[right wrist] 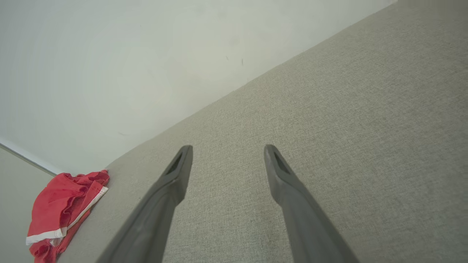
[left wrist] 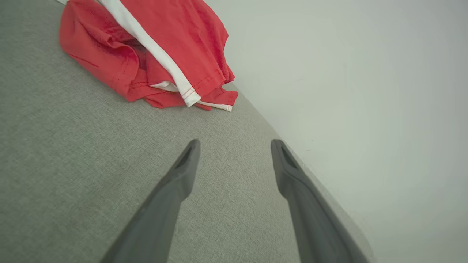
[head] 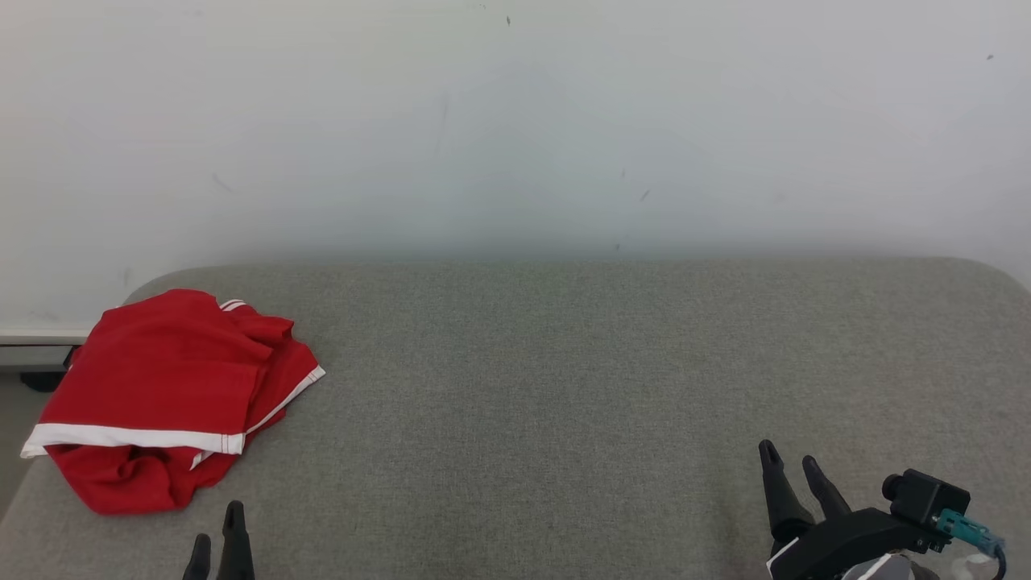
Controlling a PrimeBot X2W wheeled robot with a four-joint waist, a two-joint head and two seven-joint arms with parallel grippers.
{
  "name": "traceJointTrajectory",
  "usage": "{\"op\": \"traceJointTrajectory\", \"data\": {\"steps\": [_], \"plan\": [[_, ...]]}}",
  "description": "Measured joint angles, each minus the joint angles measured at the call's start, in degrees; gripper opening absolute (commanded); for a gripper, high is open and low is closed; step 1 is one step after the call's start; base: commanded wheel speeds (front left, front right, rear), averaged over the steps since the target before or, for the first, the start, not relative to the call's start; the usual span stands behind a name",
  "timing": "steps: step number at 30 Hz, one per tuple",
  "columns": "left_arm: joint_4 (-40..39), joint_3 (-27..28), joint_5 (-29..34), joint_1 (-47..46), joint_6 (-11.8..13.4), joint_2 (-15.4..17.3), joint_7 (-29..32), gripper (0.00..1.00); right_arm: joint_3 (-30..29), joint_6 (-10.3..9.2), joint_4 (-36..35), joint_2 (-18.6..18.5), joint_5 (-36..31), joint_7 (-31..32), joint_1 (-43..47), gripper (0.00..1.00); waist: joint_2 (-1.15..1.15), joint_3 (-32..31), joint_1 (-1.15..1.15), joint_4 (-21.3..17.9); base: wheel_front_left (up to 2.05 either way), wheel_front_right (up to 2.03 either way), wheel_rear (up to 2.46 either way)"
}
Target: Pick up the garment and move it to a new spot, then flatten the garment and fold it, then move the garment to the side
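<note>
Right at the near edge of the head view, the left gripper (head: pixel 217 528) poked up at the lower left, two dark fingers just clear of the frame's bottom. Its own wrist view settled the matter: the fingers were spread wide with nothing between them, only grey cloth beneath. Over on the lower right, the right gripper (head: pixel 789 455) showed the same story, fingers parted and empty, with its small black wrist camera (head: pixel 926 495) and a teal connector (head: pixel 966 528) perched just behind them.

Both grippers hovered above the grey fabric surface (head: pixel 564 387), a broad woven top with rounded far corners.

And there was the garment (head: pixel 161 387)! Red with white trim bands, it lay in a loose, rumpled heap on the far left part of the surface, close to the left edge and up toward the rounded far-left corner. It sat just ahead of the left gripper and to that gripper's left, apart from it, and well apart from the right gripper. One white band ran across its near side; folds of red bunched out beneath it.

Beyond everything, a pale wall (head: pixel 515 121) with a few faint scuffs rose behind the surface, and a strip of white baseboard (head: pixel 40 334) showed at the far left.
</note>
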Motion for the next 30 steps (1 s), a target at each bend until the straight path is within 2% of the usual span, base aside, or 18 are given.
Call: {"op": "traceJointTrajectory", "data": {"steps": [25, 30], "plan": [[0.4, -7.6, 23.0, 0.9, 4.0, 4.9, -5.2, 1.0, 9.0, -3.69, 1.9, -3.7, -22.1, -5.1, -2.4, 1.0, 0.0, -2.3, 0.0, -0.1, 0.0, 0.0, 0.0], [0.5, -8.1, 24.6, 0.9, 4.4, 5.4, -5.7, 1.0, 9.6, -3.97, 2.0, -3.9, -23.9, -5.6, -2.4, 1.0, 0.0, -2.4, 0.0, -0.1, 0.0, 0.0, 0.0]]}}
